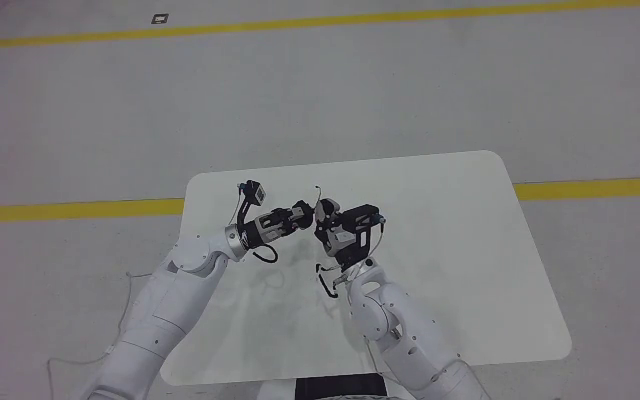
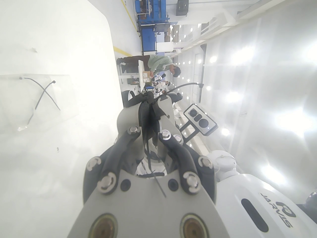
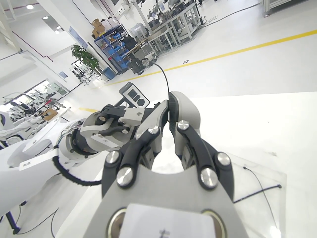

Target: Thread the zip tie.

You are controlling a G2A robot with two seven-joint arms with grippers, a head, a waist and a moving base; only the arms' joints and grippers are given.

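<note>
Both grippers meet above the middle of the white table [image 1: 450, 220]. My right gripper [image 3: 169, 106] is shut on a black zip tie [image 3: 165, 77], whose strap curves up out of the fingertips. In the top view that strap [image 1: 318, 194] shows as a thin line above the two grippers. My left gripper [image 2: 148, 100] is shut on the same zip tie, and its thin tail [image 2: 158, 184] runs back between the fingers toward the wrist. In the right wrist view the left gripper [image 3: 162, 111] comes in from the side, its fingertips touching my right fingertips.
Two spare black zip ties [image 2: 44, 92] lie crossed on a clear sheet [image 3: 272, 172] on the table, just below the grippers in the top view [image 1: 325, 278]. Bare white tabletop stretches to the right and front. A yellow floor line [image 1: 300, 22] runs beyond the table.
</note>
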